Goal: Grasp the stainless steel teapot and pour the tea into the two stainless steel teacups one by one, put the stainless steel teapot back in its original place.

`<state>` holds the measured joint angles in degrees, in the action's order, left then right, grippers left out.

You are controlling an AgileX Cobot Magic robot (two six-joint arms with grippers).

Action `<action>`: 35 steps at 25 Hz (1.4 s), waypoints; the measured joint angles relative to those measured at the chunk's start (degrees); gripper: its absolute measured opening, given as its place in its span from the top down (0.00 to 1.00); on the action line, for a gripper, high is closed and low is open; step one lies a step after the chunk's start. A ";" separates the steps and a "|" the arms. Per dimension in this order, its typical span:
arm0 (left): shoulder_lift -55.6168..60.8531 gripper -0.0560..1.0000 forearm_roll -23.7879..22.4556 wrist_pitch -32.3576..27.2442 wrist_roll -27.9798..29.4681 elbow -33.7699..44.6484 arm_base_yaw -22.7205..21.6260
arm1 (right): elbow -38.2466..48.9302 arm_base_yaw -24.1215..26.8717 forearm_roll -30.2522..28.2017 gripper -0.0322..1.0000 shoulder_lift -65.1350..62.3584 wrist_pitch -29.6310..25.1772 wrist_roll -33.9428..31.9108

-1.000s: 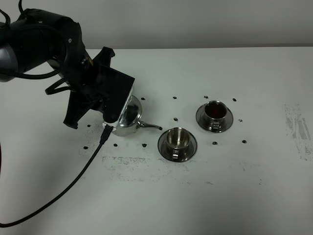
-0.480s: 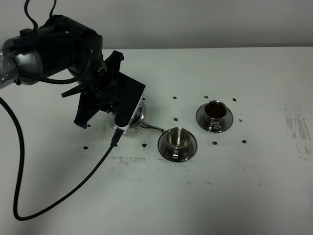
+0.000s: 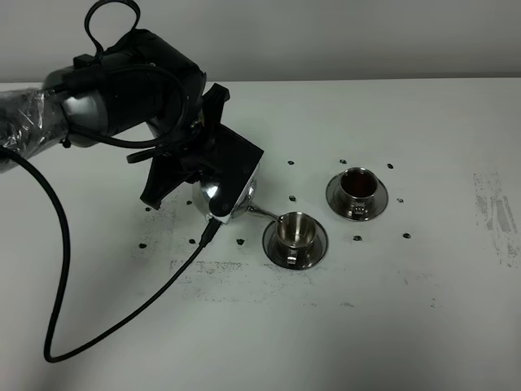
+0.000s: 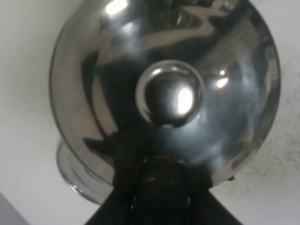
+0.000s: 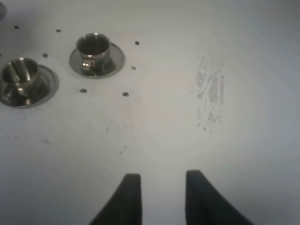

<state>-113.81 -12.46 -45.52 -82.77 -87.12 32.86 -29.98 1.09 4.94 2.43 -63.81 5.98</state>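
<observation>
My left gripper (image 3: 218, 169) is shut on the stainless steel teapot (image 3: 226, 195) and holds it tilted, its thin spout (image 3: 265, 213) reaching the left rim of the near teacup (image 3: 295, 233). That cup shows a shiny inside with no tea that I can see. The far teacup (image 3: 356, 186) holds reddish-brown tea (image 3: 356, 182). In the left wrist view the teapot's domed lid and knob (image 4: 169, 93) fill the picture. My right gripper (image 5: 161, 197) is open and empty above bare table, with both teacups (image 5: 93, 47) (image 5: 21, 75) far from it.
A white table (image 3: 407, 309) carries small black marker dots around the cups and the pot's spot. A black cable (image 3: 122, 314) trails from the left arm across the front left. A scuffed patch (image 3: 496, 212) lies at the right.
My left arm has carried the teapot to the right, from its spot toward the near teacup; the spout now reaches that cup's rim. The cups have not moved.
</observation>
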 joint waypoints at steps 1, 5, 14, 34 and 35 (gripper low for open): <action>0.00 0.76 -0.67 0.00 0.00 0.00 0.29 | 0.00 0.00 0.00 0.75 0.00 0.00 0.00; 0.00 0.76 -3.59 0.11 1.21 0.00 1.32 | 0.00 0.00 0.00 0.75 0.00 0.00 0.00; 0.00 0.76 -9.30 0.73 3.09 0.00 3.64 | 0.00 0.00 0.00 0.75 0.00 0.00 0.00; -0.05 0.76 -16.69 0.98 4.55 0.00 6.65 | 0.00 0.00 0.00 0.75 0.00 0.00 0.00; -0.05 0.76 -16.94 1.14 4.60 0.00 6.76 | 0.00 0.00 0.00 0.75 0.00 0.00 0.00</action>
<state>-113.86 -29.40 -44.38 -78.16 -87.12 39.61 -29.98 1.09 4.94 2.43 -63.81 5.98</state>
